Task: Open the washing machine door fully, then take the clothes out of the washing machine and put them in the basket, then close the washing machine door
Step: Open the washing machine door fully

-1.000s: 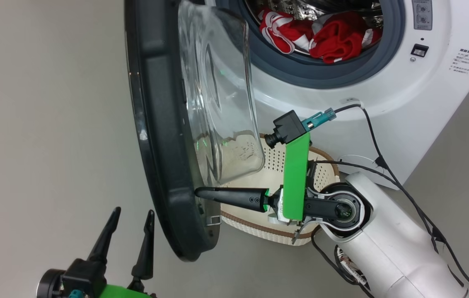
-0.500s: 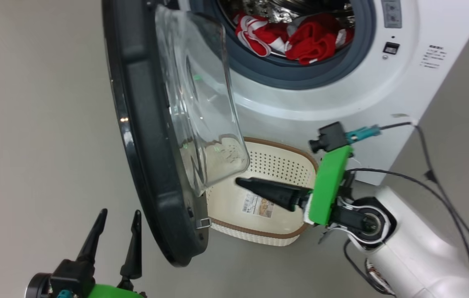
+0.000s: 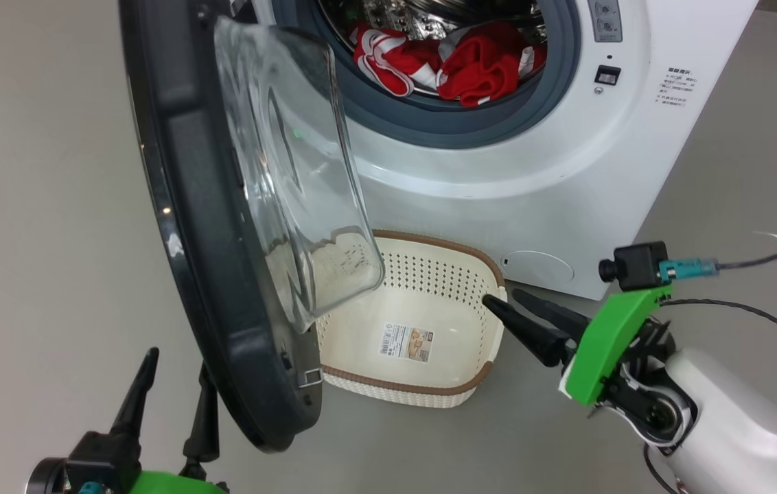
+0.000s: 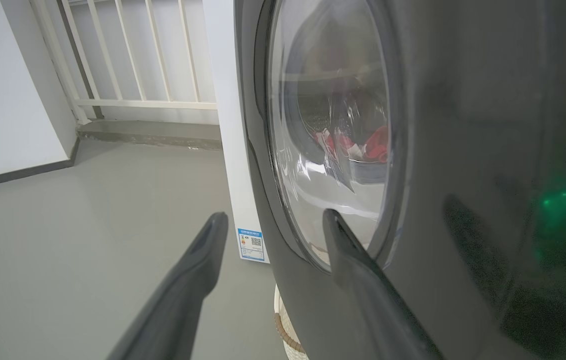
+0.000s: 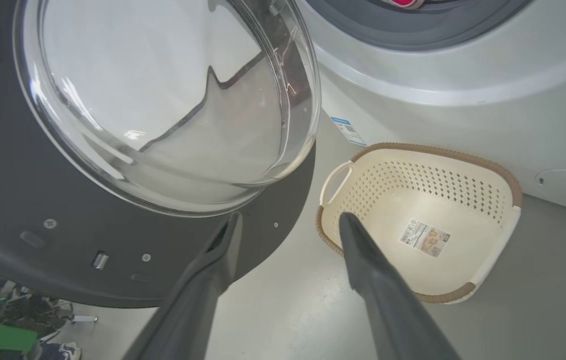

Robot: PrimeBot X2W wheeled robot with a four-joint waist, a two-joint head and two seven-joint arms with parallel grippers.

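Observation:
The washing machine door (image 3: 182, 226) stands swung out to the left, its glass bowl (image 3: 285, 178) facing the drum. Red clothes (image 3: 457, 62) with white stripes lie in the mouth of the white washing machine (image 3: 498, 178). The cream basket (image 3: 423, 385) sits on the floor below the opening, holding only its paper label. My right gripper (image 3: 502, 297) is open and hovers by the basket's right rim, apart from the door. In the right wrist view the right gripper (image 5: 290, 215) points between door (image 5: 38, 225) and basket (image 5: 463, 160). My left gripper (image 3: 178, 360) is open just outside the door's lower rim; its wrist view puts the left gripper (image 4: 275, 214) close to the door's (image 4: 463, 150) outer face.
A round flap (image 3: 538, 267) sits low on the washer front, and a blue label (image 5: 345, 131) at its lower corner. Black cables (image 3: 759, 312) trail from my right wrist. Grey floor spreads left of the door, ending at a white railing (image 4: 138, 55) and wall.
My right gripper, shut against the door's inner rim a second ago, has opened and drawn back right, past the basket. The head camera has shifted. The left gripper stays open.

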